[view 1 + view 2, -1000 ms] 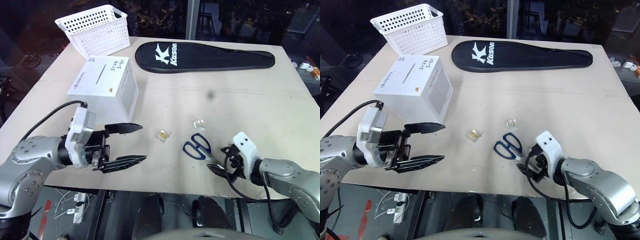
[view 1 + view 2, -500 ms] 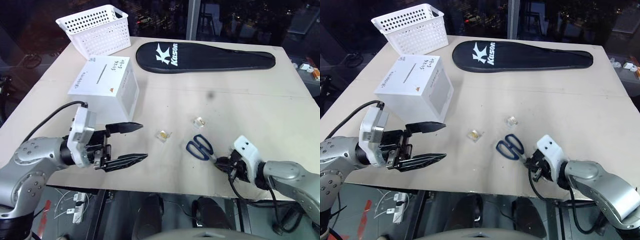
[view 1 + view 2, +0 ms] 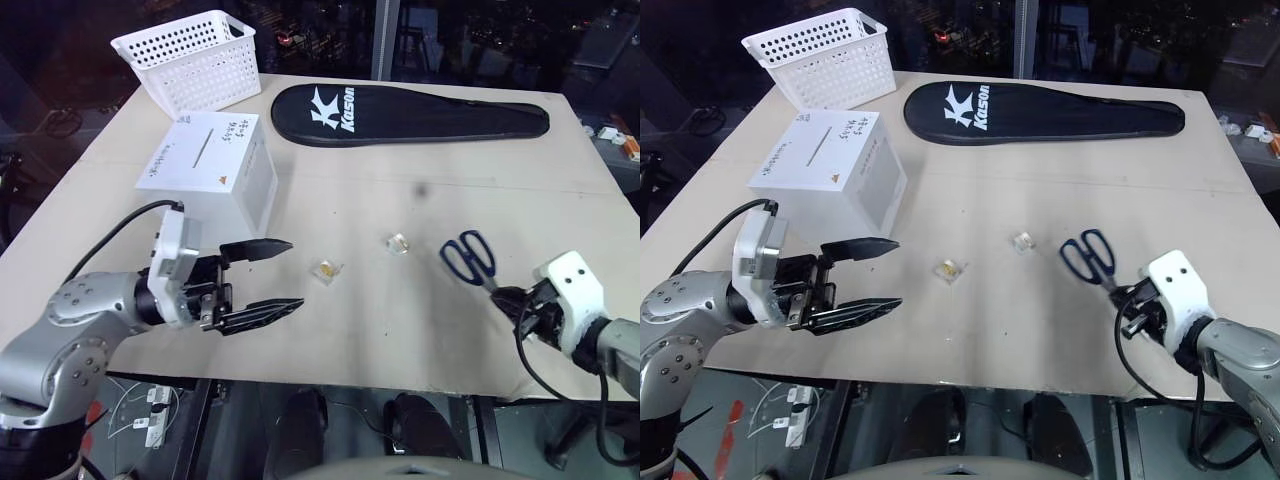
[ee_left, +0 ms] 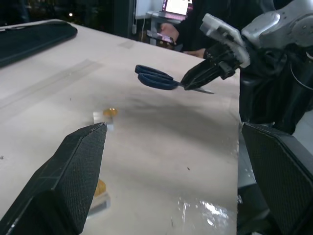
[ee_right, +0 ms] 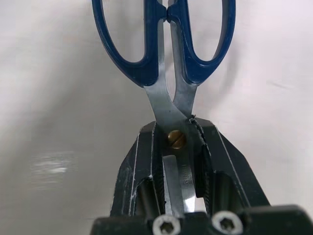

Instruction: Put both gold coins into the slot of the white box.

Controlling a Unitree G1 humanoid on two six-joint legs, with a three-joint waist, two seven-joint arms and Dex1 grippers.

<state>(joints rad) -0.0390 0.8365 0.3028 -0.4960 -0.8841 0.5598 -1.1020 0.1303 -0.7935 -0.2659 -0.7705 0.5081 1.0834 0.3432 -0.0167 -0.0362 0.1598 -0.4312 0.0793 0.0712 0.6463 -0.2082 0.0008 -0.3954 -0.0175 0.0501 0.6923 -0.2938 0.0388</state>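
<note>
Coins: both coins, one at and the other at, lie on the counter, each in what looks like a small clear case. Neither is in the box.
Box: the box stands at the counter's left, beyond my left gripper, with the slot on its top face and nothing in it that I can see.
Left gripper: my left gripper hangs well above the counter in front of the box with its jaws spread wide and nothing between them. It points toward the nearer coin, still short of it.
Right gripper: my right gripper is clamped tight on the blades of the scissors, handles pointing away from me. I hold them off to the right, well apart from the coins.
Done: as I judge it, only clearing the scissors away from the coins is under way.
Left: setting the scissors down, picking up each coin, possibly freeing it from its case, and dropping both through the slot.
Progress: early, I would say; the whole coin work is still ahead.
</note>
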